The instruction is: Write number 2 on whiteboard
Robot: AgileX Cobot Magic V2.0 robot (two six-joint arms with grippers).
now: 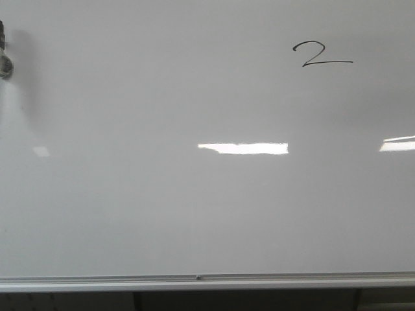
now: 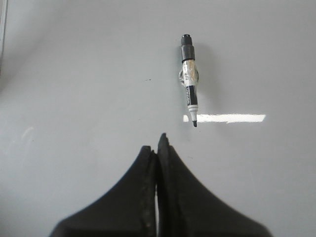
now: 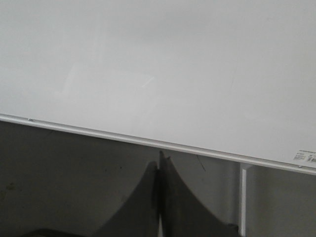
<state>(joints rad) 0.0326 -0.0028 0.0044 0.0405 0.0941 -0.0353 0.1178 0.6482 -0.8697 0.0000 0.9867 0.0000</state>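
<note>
The whiteboard (image 1: 162, 207) fills the front view, glossy white-grey with a silver frame edge (image 1: 207, 282) at the front. A thin black handwritten number 2 (image 1: 319, 56) is on it at the far right. A black marker (image 2: 189, 79) with a clear clip lies uncapped on the board in the left wrist view; part of it shows at the far left edge of the front view (image 1: 4, 55). My left gripper (image 2: 158, 144) is shut and empty, short of the marker's tip. My right gripper (image 3: 161, 160) is shut and empty, below the board's frame (image 3: 148, 141).
Bright rectangular light reflections (image 1: 243, 148) lie across the board's middle and right. A dark surface and a white upright strip (image 3: 242, 197) lie beyond the board's frame in the right wrist view. A small label (image 3: 306, 157) sits at the board's corner.
</note>
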